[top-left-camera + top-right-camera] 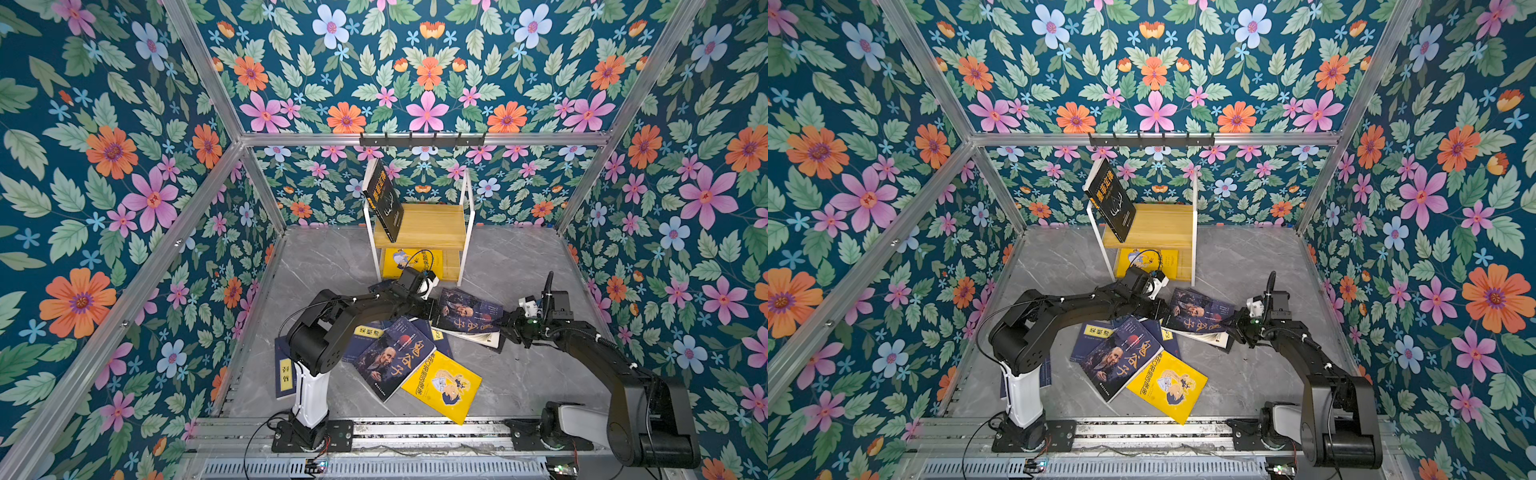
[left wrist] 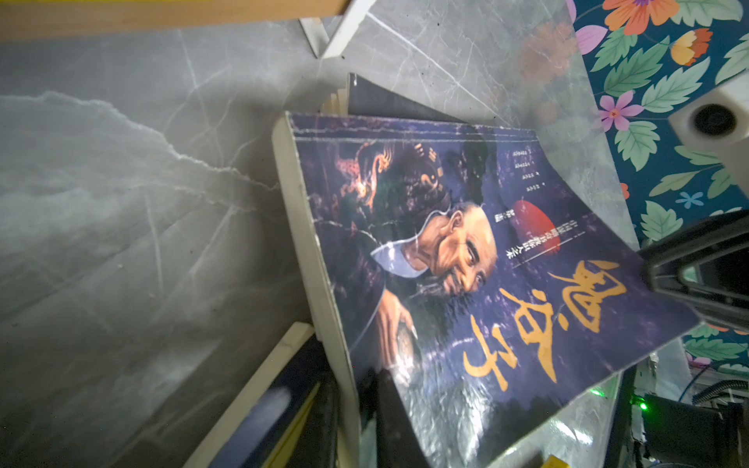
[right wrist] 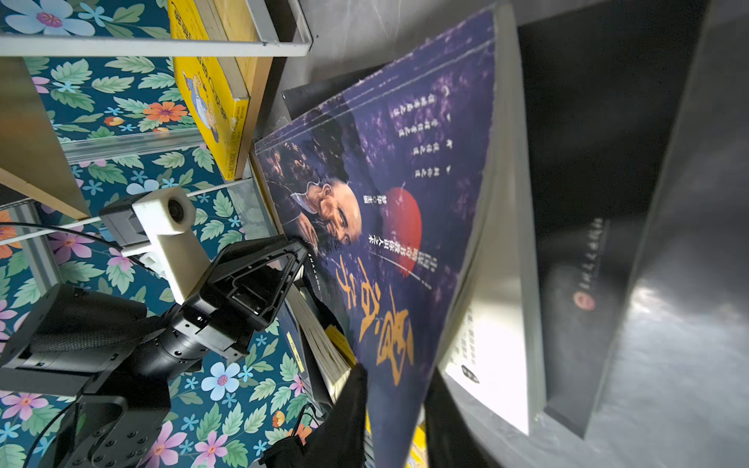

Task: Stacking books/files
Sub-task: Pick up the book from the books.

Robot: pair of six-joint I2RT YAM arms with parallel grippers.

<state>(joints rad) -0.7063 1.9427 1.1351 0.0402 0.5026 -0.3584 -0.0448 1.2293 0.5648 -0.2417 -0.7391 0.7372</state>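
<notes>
From above, the grey tabletop [image 1: 519,266] has a small shelf [image 1: 432,224] at twelve o'clock. A black book [image 1: 384,199] leans on its top board and a yellow book [image 1: 409,262] lies on the board below. A loose pile [image 1: 390,357] of paperbacks sprawls in the middle. At two o'clock from that pile both arms meet on one bearded-man book [image 1: 469,309]. The left gripper [image 1: 434,309] is at its nine o'clock edge and the right gripper [image 1: 500,328] at its four o'clock corner. Taking it from opposite sides looks meant to keep a floppy paperback level.

Through the left wrist camera, one dark finger [image 2: 389,409] of the left gripper lies on the cover beside the page edge. I'd say that gripper is pressed together on the book. The right gripper is closing on the far corner, next to the gold title.

Through the right wrist camera, its fingers [image 3: 348,401] stand either side of the front cover, closing on it. The cover bows up off the white pages. A second black book [image 3: 587,202] lies underneath. So thin a hold may peel the cover back rather than raise the whole book.
</notes>
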